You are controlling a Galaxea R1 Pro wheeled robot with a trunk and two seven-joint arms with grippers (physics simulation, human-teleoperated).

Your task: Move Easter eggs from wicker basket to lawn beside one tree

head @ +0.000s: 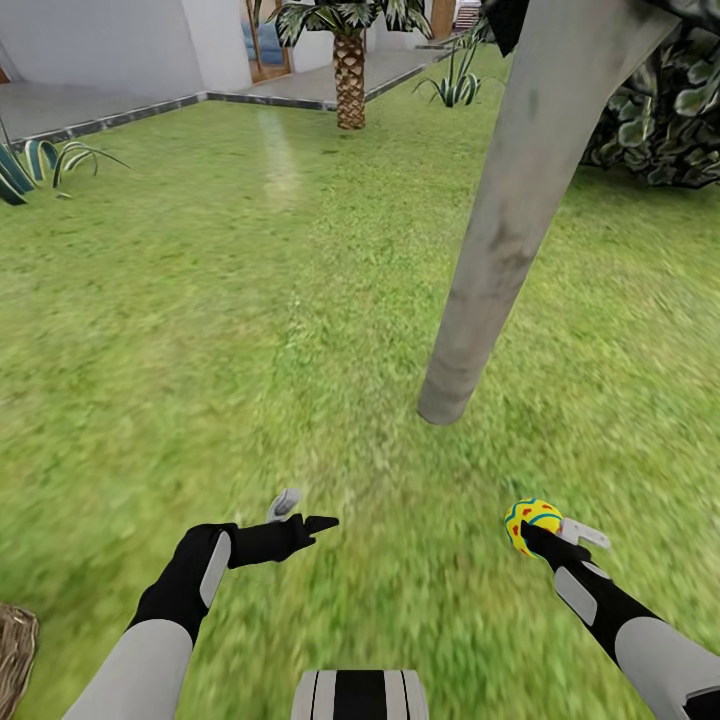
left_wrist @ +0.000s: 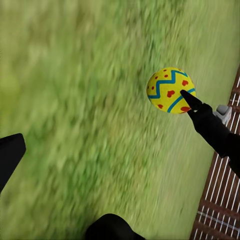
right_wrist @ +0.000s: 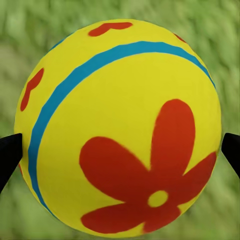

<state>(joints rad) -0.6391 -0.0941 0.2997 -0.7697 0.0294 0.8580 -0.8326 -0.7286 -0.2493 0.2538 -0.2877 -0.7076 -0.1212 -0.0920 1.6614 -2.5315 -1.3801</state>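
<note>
A yellow Easter egg (head: 530,523) with blue zigzags and red marks is held above the lawn (head: 250,330) by my right gripper (head: 545,532), which is shut on it. The right wrist view shows the egg (right_wrist: 120,127) close up between both fingertips (right_wrist: 9,157). From the left wrist camera the same egg (left_wrist: 170,90) and the right fingers (left_wrist: 196,106) appear over grass. My left gripper (head: 305,512) hangs open and empty over the grass. The tree trunk (head: 520,200), pale grey, rises just beyond the egg. An edge of the wicker basket (head: 14,655) shows at the lower left.
A small palm (head: 348,70) with a scaly brown trunk stands far back by a paved path (head: 120,105). Spiky plants (head: 40,165) grow at the left edge, and dark leafy foliage (head: 660,120) at the right behind the trunk. Open grass lies between the arms and the trunk.
</note>
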